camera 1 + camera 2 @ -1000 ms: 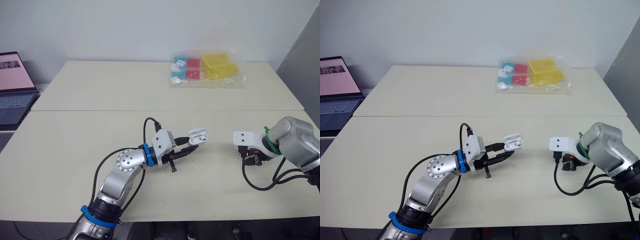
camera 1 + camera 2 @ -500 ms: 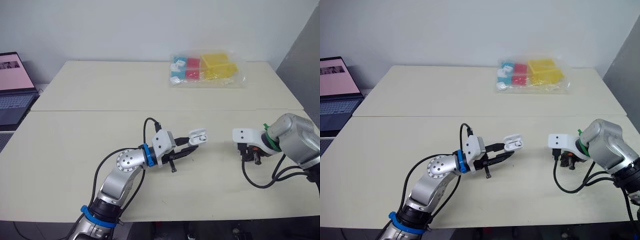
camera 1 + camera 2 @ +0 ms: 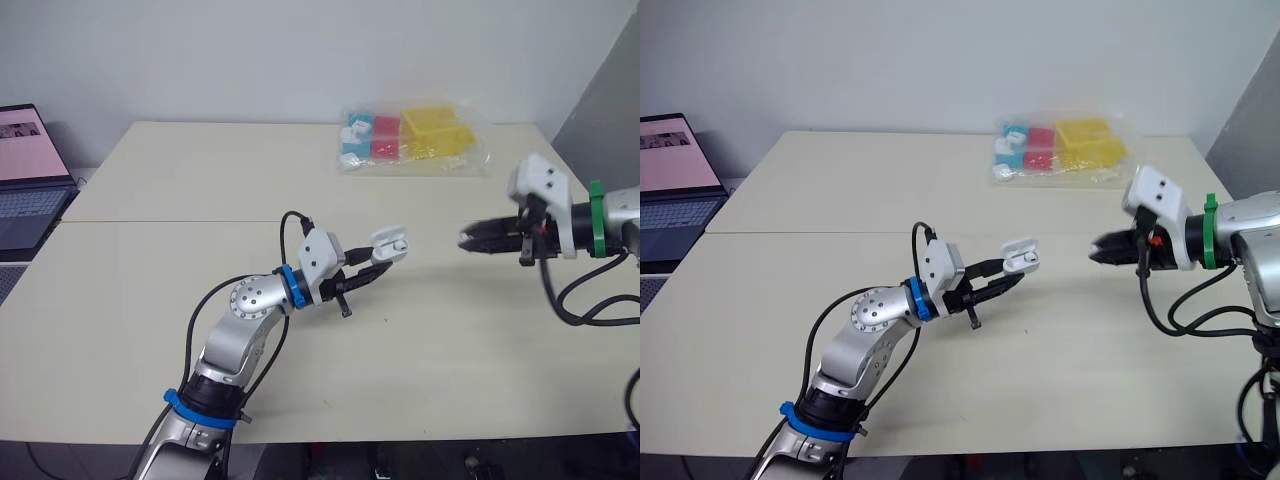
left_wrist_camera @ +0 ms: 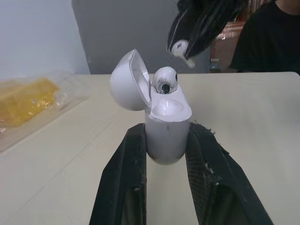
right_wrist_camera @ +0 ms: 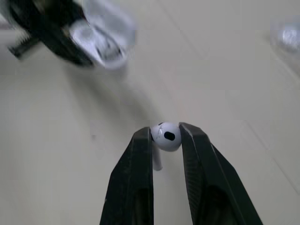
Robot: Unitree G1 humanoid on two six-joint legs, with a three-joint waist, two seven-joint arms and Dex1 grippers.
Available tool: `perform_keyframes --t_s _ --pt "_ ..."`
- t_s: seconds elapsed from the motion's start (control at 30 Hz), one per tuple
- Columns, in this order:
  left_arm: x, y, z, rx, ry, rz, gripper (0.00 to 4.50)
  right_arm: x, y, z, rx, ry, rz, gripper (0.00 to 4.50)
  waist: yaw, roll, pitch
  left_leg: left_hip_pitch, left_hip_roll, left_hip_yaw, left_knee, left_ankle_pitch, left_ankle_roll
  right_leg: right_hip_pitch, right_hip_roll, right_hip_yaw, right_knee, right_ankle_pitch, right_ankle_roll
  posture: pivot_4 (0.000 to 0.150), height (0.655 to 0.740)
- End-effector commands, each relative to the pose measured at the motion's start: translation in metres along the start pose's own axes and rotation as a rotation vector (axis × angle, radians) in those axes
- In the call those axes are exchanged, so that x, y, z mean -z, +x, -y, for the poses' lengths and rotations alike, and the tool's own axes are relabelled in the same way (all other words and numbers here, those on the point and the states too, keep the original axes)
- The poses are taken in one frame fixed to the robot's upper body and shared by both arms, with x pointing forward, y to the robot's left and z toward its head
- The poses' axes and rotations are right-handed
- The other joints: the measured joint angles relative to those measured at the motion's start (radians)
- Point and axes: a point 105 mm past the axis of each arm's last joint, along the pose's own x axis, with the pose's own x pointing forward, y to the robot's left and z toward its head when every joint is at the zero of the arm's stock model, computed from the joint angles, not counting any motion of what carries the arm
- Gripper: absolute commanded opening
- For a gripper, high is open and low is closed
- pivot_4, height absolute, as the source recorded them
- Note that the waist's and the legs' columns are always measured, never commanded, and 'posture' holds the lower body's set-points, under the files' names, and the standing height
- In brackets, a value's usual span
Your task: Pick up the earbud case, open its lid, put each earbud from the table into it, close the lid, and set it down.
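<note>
Left gripper [image 4: 166, 138] is clamped on the lower body of the earbud case [image 3: 390, 243], fingers closed against both sides so the top is left free, and it holds the case off the table [image 3: 450, 340], out at its fingertips and pointed toward the other arm. The lid [image 4: 128, 80] is swung back on its hinge, so the wells are exposed, and one earbud [image 4: 165, 80] sits in its slot at the mouth of the case. Across the gap comes the right gripper [image 3: 471, 239], fingers nearly closed and pinching the second earbud [image 5: 166, 136] by its round head, with the stem left bare beyond the pads, which looks like the grip you'd want for dropping the stem into the empty well. From the right gripper's tips the case is ahead and well apart. The step in hand reads as the carry to the case, with the stem to be lined up over the vacant slot beside the seated bud
</note>
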Motion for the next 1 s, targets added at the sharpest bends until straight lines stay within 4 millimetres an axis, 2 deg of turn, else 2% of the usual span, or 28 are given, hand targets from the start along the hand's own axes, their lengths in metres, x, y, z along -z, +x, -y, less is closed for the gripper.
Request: perform_keyframes --t_s 0.03,0.17,0.3,0.47,0.67,0.77,1.0 --pt "-0.018 0.001 -0.007 -0.009 -0.003 0.05 0.78 -0.02 -0.001 -0.015 0.015 -0.013 0.166 0.47 0.0 0.0 0.0 0.0 0.0 0.0 0.0 0.0 0.0 0.0 0.0 0.0 0.0 0.0 0.0 0.15 0.74" --pt "-0.022 0.0 -0.012 -0.016 -0.022 0.052 0.78 -0.032 0.008 -0.026 0.021 -0.009 0.282 0.47 -0.001 0.0 0.0 0.0 0.0 0.001 0.0 0.0 0.0 0.0 -0.001 0.001 0.0 0.0 0.0 0.15 0.74" --pt "-0.028 0.001 -0.017 -0.022 -0.055 0.058 0.78 -0.051 0.026 -0.04 0.087 -0.082 0.463 0.47 -0.002 0.0 0.0 0.0 0.0 0.001 0.0 0.0 0.0 -0.001 0.0 0.001 0.0 0.0 0.001 0.15 0.74" --pt "-0.031 -0.001 -0.015 0.002 -0.052 0.047 0.78 -0.049 0.051 -0.06 0.087 -0.147 0.547 0.47 -0.002 0.0 0.0 0.0 0.0 0.001 0.0 0.0 0.0 0.0 0.0 0.001 -0.001 0.0 0.001 0.15 0.74" --pt "-0.034 -0.003 -0.014 0.01 -0.055 0.043 0.78 -0.042 0.071 -0.06 0.121 -0.178 0.598 0.47 -0.004 0.0 0.0 0.0 0.0 0.001 0.0 0.0 0.0 -0.001 0.0 0.0 0.0 0.0 0.001 0.15 0.74" --pt "-0.034 -0.003 -0.014 0.009 -0.06 0.042 0.78 -0.039 0.08 -0.053 0.156 -0.175 0.616 0.47 -0.003 0.0 0.0 0.0 0.0 0.001 0.0 0.0 0.0 -0.001 0.0 0.001 0.0 0.0 0.001 0.15 0.74" --pt "-0.033 -0.006 -0.015 0.0 -0.062 0.035 0.78 -0.034 0.078 -0.048 0.176 -0.182 0.62 0.47 -0.002 0.0 0.0 0.0 0.0 0.001 -0.001 0.0 0.0 -0.001 0.0 0.001 0.0 0.0 0.0 0.15 0.74"
